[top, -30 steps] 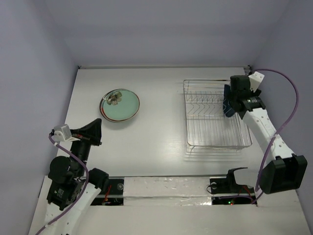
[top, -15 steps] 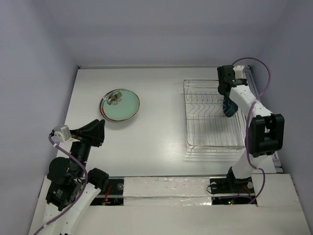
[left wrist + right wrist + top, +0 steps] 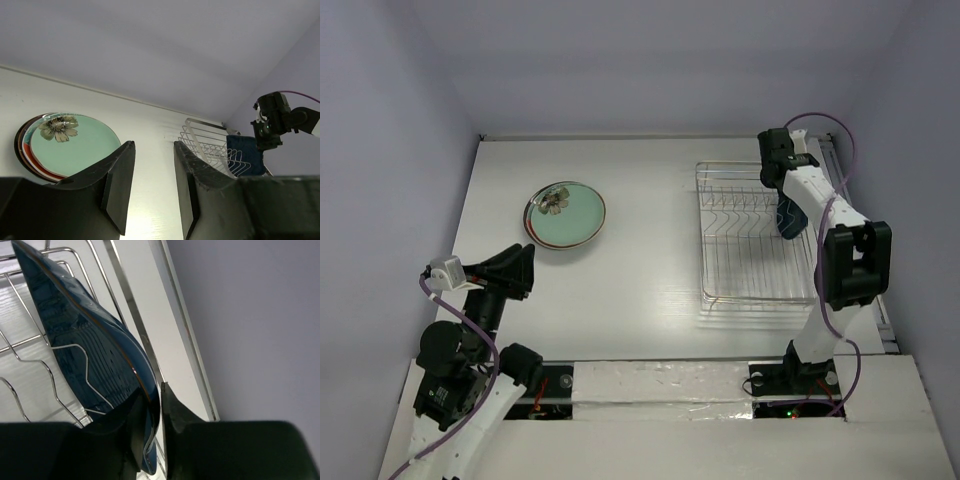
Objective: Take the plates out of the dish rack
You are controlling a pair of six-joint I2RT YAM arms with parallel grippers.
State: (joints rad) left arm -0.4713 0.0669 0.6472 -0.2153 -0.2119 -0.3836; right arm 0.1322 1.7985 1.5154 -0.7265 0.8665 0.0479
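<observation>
At the far right, the right gripper is pinching the rim of the dark blue dish in the dish rack, while the left gripper is hovering partly spread.

A white table stands enclosed by pale lavender walls on three sides.

Nothing to read here: no lettering, label, brand or number shows in any view. Just ahead of the left pincer, the top plate carries a flower picture only, no words. The blue dish between the right pincer's fingers shows bare glaze with no marking.
</observation>
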